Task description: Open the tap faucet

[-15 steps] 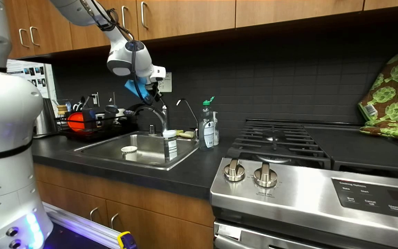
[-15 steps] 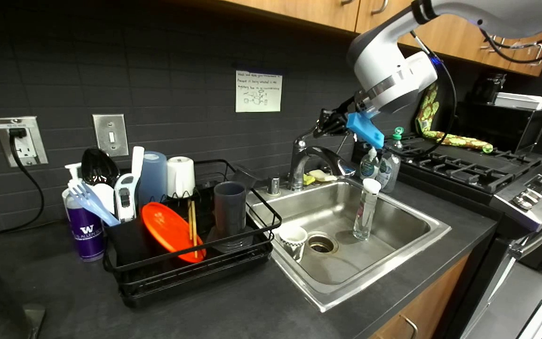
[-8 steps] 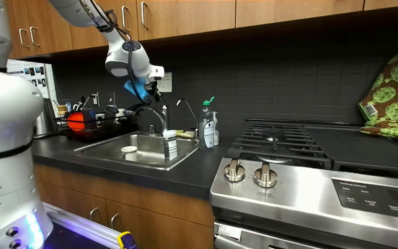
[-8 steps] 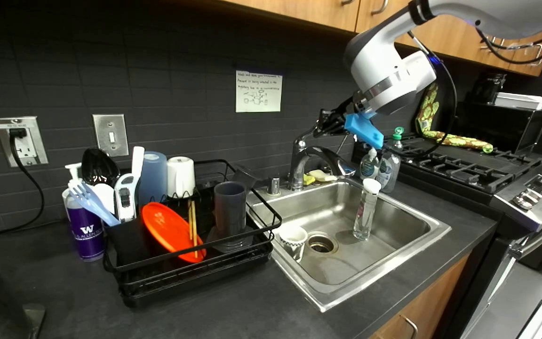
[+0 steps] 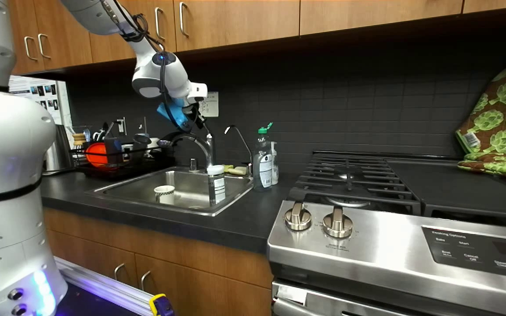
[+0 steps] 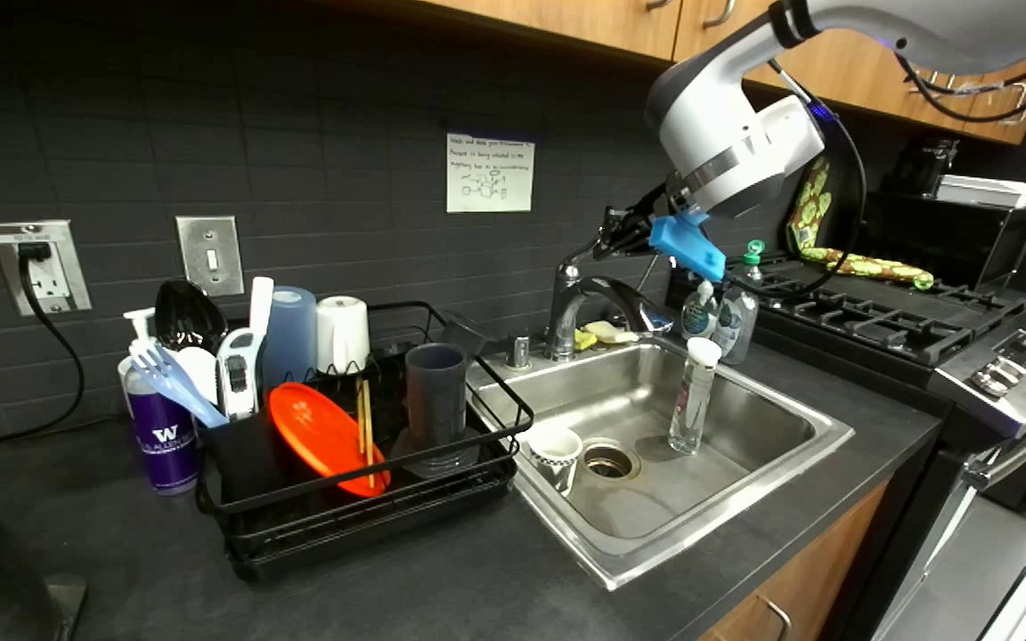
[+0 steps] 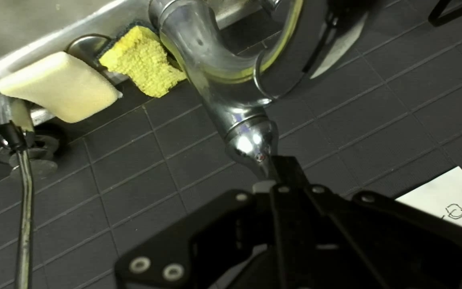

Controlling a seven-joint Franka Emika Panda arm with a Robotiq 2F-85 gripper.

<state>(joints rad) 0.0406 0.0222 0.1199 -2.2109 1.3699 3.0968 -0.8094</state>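
The tap faucet (image 5: 211, 151) is a silver metallic gooseneck at the back of the sink, also in an exterior view (image 6: 560, 316). In the wrist view its shiny body (image 7: 195, 44) rises to a rounded cap with a thin lever handle. My gripper (image 7: 273, 172) is at that lever, above the faucet's base. The fingers look closed together with the lever's end between them; the lever's tip is hidden by the black fingers. In both exterior views the gripper (image 5: 203, 123) reaches the lever from the arm's side (image 6: 604, 247).
The steel sink (image 6: 802, 458) holds a checked cup (image 6: 556, 456) and a white-capped bottle (image 6: 693, 401). A thin arched spout (image 5: 242, 142) and soap bottles (image 5: 262, 164) stand beside it. A dish rack (image 6: 362, 512) is on the other side. Cabinets (image 5: 244, 22) hang overhead. Sponges (image 7: 144, 64) lie near the faucet.
The wrist and forearm have shifted slightly left in both exterior views, tilting a little, while the fingertips stay at the faucet's lever. The spout has not moved.
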